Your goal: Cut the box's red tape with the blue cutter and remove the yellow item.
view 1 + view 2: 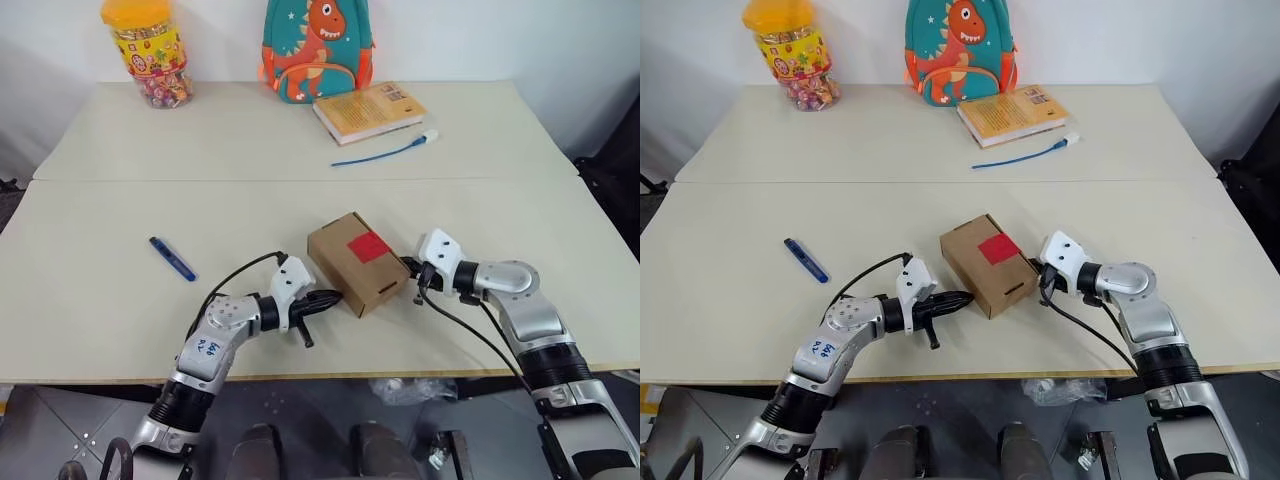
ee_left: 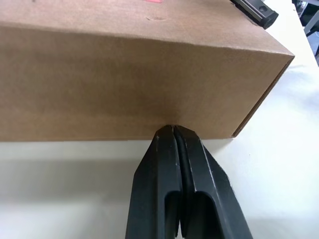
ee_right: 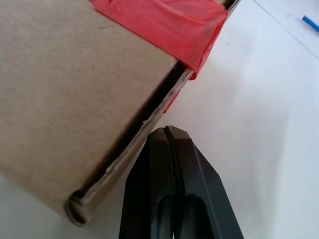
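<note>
The box (image 1: 352, 268), small and brown, lies mid-table with the red tape (image 1: 368, 246) across its top seam. My left gripper (image 2: 173, 130) is shut and empty, its tips pressed against the box's near-left side wall (image 2: 124, 84). My right gripper (image 3: 167, 131) is shut too, with its tips at the box's right edge, just below where the red tape (image 3: 164, 25) folds over a slightly gaping flap. The blue cutter (image 1: 172, 258) lies on the table well to the left of the box, apart from both grippers. The yellow item is hidden.
Along the far edge of the table (image 1: 120, 330) stand a yellow-lidded candy jar (image 1: 148, 50) and a dinosaur backpack (image 1: 318, 48). A yellow-orange book (image 1: 368, 110) and a thin blue cable (image 1: 385, 150) lie behind the box.
</note>
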Tool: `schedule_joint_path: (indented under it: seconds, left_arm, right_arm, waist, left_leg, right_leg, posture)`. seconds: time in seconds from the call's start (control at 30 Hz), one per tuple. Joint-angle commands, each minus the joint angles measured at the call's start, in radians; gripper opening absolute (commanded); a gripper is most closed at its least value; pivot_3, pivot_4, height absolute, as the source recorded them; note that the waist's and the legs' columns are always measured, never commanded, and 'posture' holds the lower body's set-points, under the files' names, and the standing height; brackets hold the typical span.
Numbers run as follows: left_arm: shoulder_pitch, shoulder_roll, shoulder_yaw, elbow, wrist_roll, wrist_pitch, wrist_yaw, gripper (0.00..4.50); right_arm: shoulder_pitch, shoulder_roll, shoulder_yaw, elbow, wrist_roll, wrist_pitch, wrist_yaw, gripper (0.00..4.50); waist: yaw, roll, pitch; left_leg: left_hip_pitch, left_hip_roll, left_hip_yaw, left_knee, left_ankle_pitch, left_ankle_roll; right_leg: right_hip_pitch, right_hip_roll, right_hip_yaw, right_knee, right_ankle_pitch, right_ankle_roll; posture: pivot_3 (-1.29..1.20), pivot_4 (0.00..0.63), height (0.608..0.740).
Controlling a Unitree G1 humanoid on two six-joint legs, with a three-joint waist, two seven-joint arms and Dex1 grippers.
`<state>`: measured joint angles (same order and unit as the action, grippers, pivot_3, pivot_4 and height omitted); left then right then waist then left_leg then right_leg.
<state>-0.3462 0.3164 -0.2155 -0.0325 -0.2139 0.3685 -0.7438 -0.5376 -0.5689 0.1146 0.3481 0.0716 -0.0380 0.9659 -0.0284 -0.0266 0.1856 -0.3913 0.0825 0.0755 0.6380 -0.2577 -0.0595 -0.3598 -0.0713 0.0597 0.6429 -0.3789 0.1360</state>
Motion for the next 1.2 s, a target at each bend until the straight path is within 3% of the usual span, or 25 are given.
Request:
schedule_joint_path:
  seconds: [0.03,0.1,0.17,0.27,0.4,0.6,0.7,0.87,0.97,1.07,1.2]
  left_arm:
    - [0.013,0.021,0.013,-0.063,-0.009,0.002,-0.008,0.05]
    - [0.038,0.048,0.043,-0.101,-0.019,0.015,0.000,0.05]
    - [0.079,0.082,0.103,-0.151,-0.037,0.029,0.019,0.42]
    - [0.177,0.122,0.238,-0.235,-0.105,0.038,0.038,1.28]
    - [0.473,0.160,0.657,-0.296,-0.162,-0.237,0.026,2.53]
    - [0.722,0.090,0.963,-0.289,-0.195,-0.268,0.176,4.35]
    - [0.818,0.041,1.047,-0.246,-0.188,-0.319,0.216,4.44]
    - [0.919,-0.029,1.067,-0.286,-0.199,-0.349,0.252,4.44]
    - [0.898,-0.038,1.006,-0.396,-0.220,-0.268,0.310,4.44]
    - [0.813,-0.042,0.901,-0.518,-0.217,-0.162,0.414,4.44]
    - [0.579,-0.108,0.697,-0.638,-0.116,0.145,0.726,4.44]
  right_arm:
    - [-0.002,-0.026,-0.020,0.013,0.003,-0.045,0.013,0.00]
    - [0.024,-0.051,-0.061,-0.016,0.046,-0.020,0.039,0.00]
    - [0.065,-0.089,-0.115,-0.076,0.128,0.044,0.090,0.00]
    - [0.137,-0.151,-0.182,-0.161,0.207,0.015,0.160,0.94]
    - [0.283,-0.169,-0.360,-0.365,0.484,0.103,0.247,2.33]
    - [0.420,-0.112,-0.369,-0.635,0.612,0.139,0.226,4.38]
    - [0.423,-0.078,-0.336,-0.691,0.658,0.192,0.200,4.45]
    - [0.363,-0.036,-0.284,-0.646,0.603,0.102,0.247,4.45]
    - [0.340,-0.055,-0.289,-0.596,0.588,0.081,0.282,4.45]
    - [0.335,-0.084,-0.303,-0.553,0.575,0.064,0.320,4.45]
    - [0.333,-0.114,-0.304,-0.541,0.565,0.079,0.324,4.45]
  waist:
    - [0.000,0.000,0.000]
    - [0.000,0.000,0.000]
    - [0.000,0.000,0.000]
    - [0.000,0.001,0.000]
    - [-0.016,0.001,0.000]
    - [-0.009,0.000,0.000]
    - [-0.008,-0.003,0.000]
    - [-0.002,-0.005,-0.001]
    - [0.004,-0.006,-0.001]
    - [0.004,-0.005,0.000]
    - [0.001,-0.003,0.000]
  left_leg:
    - [0.000,0.000,0.000,0.000,0.000,0.000]
    - [0.000,0.000,0.000,0.000,0.000,0.000]
    - [0.000,0.000,0.000,0.000,0.000,0.000]
    - [0.000,0.000,0.000,-0.001,0.000,0.000]
    - [0.001,0.003,0.002,-0.005,-0.001,-0.001]
    - [0.004,0.005,0.001,-0.006,-0.008,0.005]
    - [0.004,0.004,0.001,-0.005,-0.011,0.006]
    - [0.004,0.004,0.002,-0.006,-0.013,0.007]
    - [0.004,0.003,0.001,-0.006,-0.013,0.007]
    - [0.005,0.001,0.000,-0.006,-0.014,0.009]
    - [0.007,-0.001,0.000,-0.004,-0.015,0.011]
  right_leg:
    - [0.000,0.000,0.000,0.000,0.000,0.000]
    - [0.000,0.000,0.000,0.000,0.000,0.000]
    - [0.000,0.000,0.000,0.000,0.000,0.000]
    - [0.000,0.000,0.000,-0.001,0.000,0.000]
    - [0.001,0.001,0.001,-0.004,0.000,0.000]
    - [0.005,0.003,0.001,-0.008,-0.001,-0.001]
    - [0.007,0.002,0.001,-0.011,0.000,-0.001]
    - [0.008,0.001,0.000,-0.015,0.000,-0.003]
    - [0.008,-0.001,-0.001,-0.016,0.000,-0.004]
    - [0.012,-0.003,-0.002,-0.018,-0.001,-0.005]
    - [0.016,-0.004,-0.003,-0.019,0.000,-0.003]
  posture:
    - [0.00,0.150,0.740]
    - [0.00,0.150,0.740]
    - [0.00,0.150,0.740]
    - [0.00,0.150,0.740]
    - [0.00,0.150,0.740]
    - [0.00,0.150,0.740]
    - [0.00,0.150,0.740]
    - [0.00,0.150,0.740]
    - [0.00,0.150,0.740]
    - [0.00,0.150,0.740]
    - [0.00,0.150,0.740]
